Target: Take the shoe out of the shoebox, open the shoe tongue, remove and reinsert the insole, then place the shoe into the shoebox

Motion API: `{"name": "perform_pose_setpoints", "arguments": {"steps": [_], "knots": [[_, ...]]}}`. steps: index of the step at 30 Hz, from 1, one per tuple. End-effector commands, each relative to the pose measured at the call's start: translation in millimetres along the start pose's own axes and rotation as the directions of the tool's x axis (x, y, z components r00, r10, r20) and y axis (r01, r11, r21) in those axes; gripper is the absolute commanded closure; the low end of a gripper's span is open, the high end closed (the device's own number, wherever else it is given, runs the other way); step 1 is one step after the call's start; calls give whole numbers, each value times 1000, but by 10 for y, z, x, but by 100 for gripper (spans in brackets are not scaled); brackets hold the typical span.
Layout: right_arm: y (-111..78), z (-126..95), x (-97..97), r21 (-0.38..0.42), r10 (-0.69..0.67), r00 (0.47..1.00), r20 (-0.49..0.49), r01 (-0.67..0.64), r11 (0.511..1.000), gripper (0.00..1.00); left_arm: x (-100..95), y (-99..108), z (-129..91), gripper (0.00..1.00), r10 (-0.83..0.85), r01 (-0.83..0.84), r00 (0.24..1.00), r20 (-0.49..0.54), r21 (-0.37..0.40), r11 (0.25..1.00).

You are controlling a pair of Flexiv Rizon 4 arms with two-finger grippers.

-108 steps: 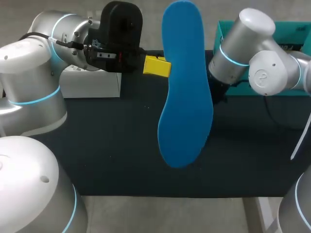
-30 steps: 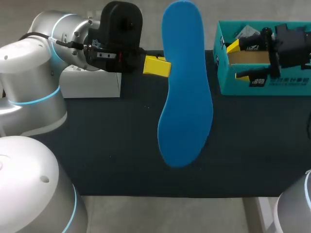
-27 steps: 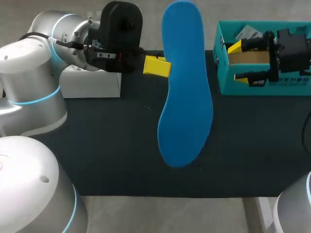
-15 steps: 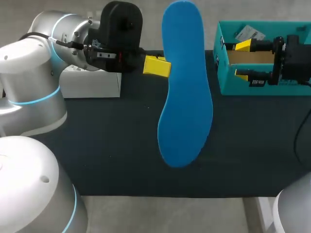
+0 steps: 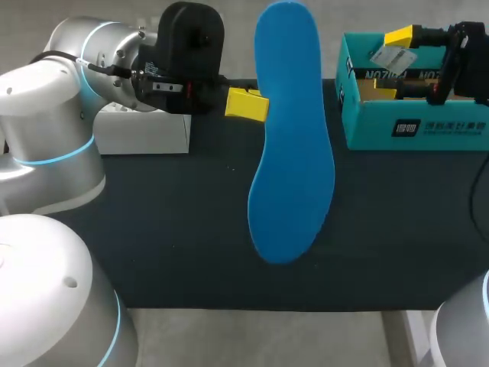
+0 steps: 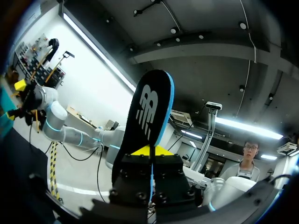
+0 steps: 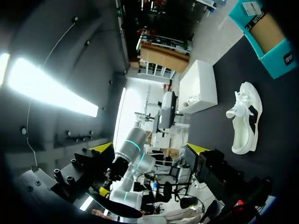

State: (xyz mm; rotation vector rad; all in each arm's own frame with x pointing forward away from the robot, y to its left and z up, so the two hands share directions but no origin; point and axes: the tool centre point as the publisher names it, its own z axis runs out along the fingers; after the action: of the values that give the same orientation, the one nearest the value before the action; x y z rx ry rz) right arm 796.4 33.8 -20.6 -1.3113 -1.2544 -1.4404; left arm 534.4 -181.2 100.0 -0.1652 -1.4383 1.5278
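**Insole and shoe both out; refitting and boxing outstanding**

1. Insole (image 5: 290,130): blue on top, black underneath. Out of the shoe and held up off the table (image 5: 153,229), around mid-table toward 12 o'clock in the head view. Pinched near one edge by the left gripper (image 5: 248,105), yellow tips closed against both faces, as the left wrist view shows.

2. Shoe (image 7: 245,116): white, lying on the dark table near the white box (image 7: 198,88) and well apart from the shoebox. Seen only in the right wrist view; not visible in the head view, probably hidden behind the raised insole. Tongue too small to judge as open or closed.

3. Shoebox (image 5: 412,130): teal, open-topped, at 2 o'clock on the table. Only a paper tag (image 5: 390,55) visible inside, no shoe.

4. Right gripper (image 5: 394,65): at 2 o'clock, over the shoebox. Fingers spread wide with nothing between them. Not touching the box.

Status, by judgement:
- Done: shoe taken out of the box, insole removed.
- Unconfirmed: tongue opened.
- Left to do: insole refitted into the shoe, shoe returned to the shoebox.
- Roughly at the halfway mark.
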Motion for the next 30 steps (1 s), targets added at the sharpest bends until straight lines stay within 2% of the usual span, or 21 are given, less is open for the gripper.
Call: {"name": "perform_pose_setpoints", "arguments": {"steps": [1, 3, 17, 19, 24, 27, 29, 30], "knots": [[89, 38, 27, 11, 37, 999, -1, -37, 999, 0, -5, 6, -2, 100, 1, -1, 1000, -1, 0, 1000], [90, 43, 35, 6, 78, 997, -7, -78, 997, 0, -5, 6, -2, 100, 1, -1, 1000, -1, 0, 1000], [90, 43, 35, 6, 78, 997, -7, -78, 997, 0, -5, 6, -2, 100, 1, -1, 1000, -1, 0, 1000], [90, 43, 35, 6, 78, 997, -7, -78, 997, 0, -62, -3, -63, 100, 61, -61, 998, 15, -1, 998], [90, 43, 35, 6, 78, 997, -7, -78, 997, 0, -227, 62, -201, 100, 317, -302, 946, 63, -183, 936], [90, 43, 35, 6, 78, 997, -7, -78, 997, 0, -333, 106, -316, 100, 483, -447, 875, 22, -344, 826], [90, 43, 35, 6, 78, 997, -7, -78, 997, 0, -378, 102, -373, 100, 546, -501, 837, 15, -381, 777], [90, 43, 35, 6, 78, 997, -7, -78, 997, 0, -410, 86, -418, 100, 603, -547, 798, 3, -418, 725]]}}
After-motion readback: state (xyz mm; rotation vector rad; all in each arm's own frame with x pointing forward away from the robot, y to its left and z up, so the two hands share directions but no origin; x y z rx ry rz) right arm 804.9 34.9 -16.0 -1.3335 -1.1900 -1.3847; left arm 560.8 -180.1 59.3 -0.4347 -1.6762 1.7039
